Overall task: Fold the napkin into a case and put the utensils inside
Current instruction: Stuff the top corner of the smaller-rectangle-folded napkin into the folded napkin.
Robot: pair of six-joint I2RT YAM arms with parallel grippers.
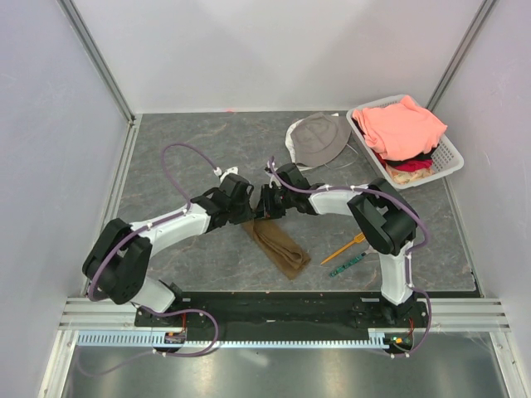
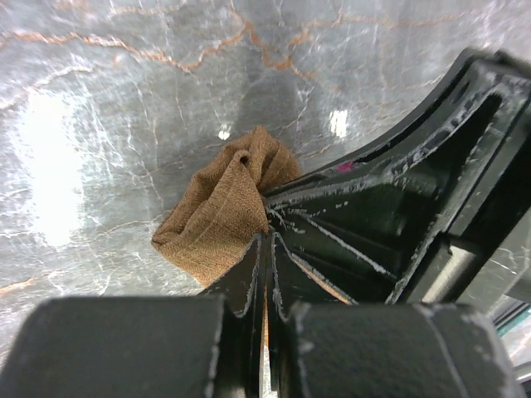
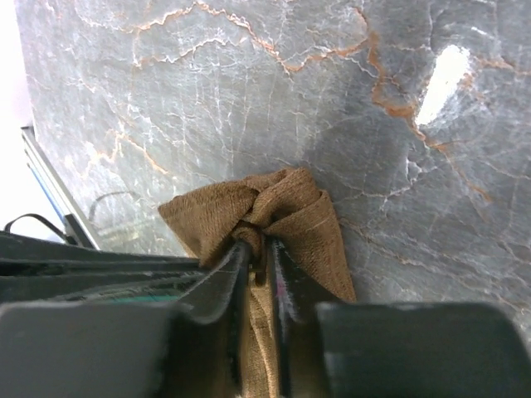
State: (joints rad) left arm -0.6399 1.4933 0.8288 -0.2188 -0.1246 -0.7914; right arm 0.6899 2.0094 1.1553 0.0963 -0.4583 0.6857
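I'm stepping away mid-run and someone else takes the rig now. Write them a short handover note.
Left gripper: shut, pinching the napkin's far end.
Right gripper: shut on the same bunched end, beside it.
The napkin is a narrow folded strip lying diagonally mid-table.
Orange fork and green utensil lie on the table right of it, untouched, outside the cloth.
Done: napkin folded narrow.
Left: finish folding, slip both inside.

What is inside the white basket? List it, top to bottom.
Salmon-pink clothes are heaped on top in the white basket; beneath them dark red cloth and cream cloth peek out. Anything lower is covered.
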